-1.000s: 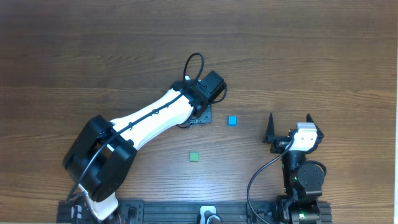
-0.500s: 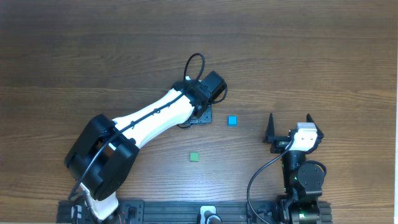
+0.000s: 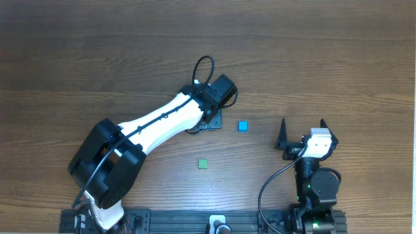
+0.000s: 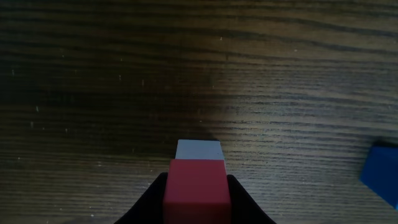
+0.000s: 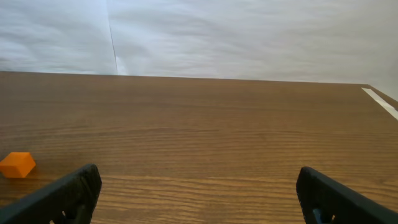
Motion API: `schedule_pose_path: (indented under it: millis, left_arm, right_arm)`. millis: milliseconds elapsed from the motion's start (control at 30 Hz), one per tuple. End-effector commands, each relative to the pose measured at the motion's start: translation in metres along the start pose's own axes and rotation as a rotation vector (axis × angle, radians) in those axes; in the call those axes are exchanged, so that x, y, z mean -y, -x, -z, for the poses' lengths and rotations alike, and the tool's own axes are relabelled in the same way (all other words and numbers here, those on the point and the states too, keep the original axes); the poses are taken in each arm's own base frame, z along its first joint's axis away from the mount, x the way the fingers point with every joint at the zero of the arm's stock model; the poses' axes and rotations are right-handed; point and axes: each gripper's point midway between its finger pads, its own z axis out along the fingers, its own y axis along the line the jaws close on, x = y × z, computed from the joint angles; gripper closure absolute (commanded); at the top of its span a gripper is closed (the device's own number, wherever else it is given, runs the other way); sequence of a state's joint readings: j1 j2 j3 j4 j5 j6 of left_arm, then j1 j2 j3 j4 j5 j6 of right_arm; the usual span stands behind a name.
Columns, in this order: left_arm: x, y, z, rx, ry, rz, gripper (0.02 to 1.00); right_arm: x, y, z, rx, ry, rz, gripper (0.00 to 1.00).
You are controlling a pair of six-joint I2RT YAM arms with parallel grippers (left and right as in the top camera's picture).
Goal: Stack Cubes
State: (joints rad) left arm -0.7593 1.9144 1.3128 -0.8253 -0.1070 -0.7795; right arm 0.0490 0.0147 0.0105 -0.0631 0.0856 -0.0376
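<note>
My left gripper is near the middle of the table, shut on a red cube. Directly past the red cube a grey cube lies on the wood; I cannot tell whether the two touch. A blue cube sits just right of this gripper and appears again as the blue cube at the edge of the left wrist view. A green cube lies nearer the front. My right gripper stands open at the right with nothing between its fingers.
A small orange cube rests on the table far off in the right wrist view. A pale wall rises behind the table's far edge. Bare wood spreads across the back and left.
</note>
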Motion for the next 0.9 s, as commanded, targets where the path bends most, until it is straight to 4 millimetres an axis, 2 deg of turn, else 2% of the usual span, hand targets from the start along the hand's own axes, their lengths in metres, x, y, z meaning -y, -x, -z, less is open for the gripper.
schedule_pose_path:
  millis: [33, 333, 633, 700, 767, 900]
  left_arm:
    - [0.003, 0.000, -0.004, -0.006, -0.001, 0.011, 0.888]
    - [0.004, 0.000, -0.004, -0.006, -0.002, 0.011, 0.735]
    - [0.003, 0.000, -0.004, -0.005, -0.001, 0.011, 0.419]
    - [0.003, 0.002, -0.003, 0.002, 0.000, 0.012, 0.397]
    - [0.003, 0.010, 0.001, 0.023, -0.001, 0.018, 0.393]
    - [0.011, 0.044, 0.021, 0.088, -0.047, 0.013, 0.391]
  right_arm:
    - [0.003, -0.002, 0.000, -0.002, -0.014, 0.004, 0.009]
    - [0.003, -0.002, 0.000, -0.002, -0.014, 0.004, 0.009]
    - [0.003, -0.002, 0.000, -0.002, -0.014, 0.004, 0.009]
    - [0.003, -0.002, 0.000, -0.002, -0.014, 0.004, 0.007]
    - [0.003, -0.002, 0.000, -0.002, -0.014, 0.004, 0.009]
    - [0.003, -0.002, 0.000, -0.002, -0.014, 0.004, 0.007]
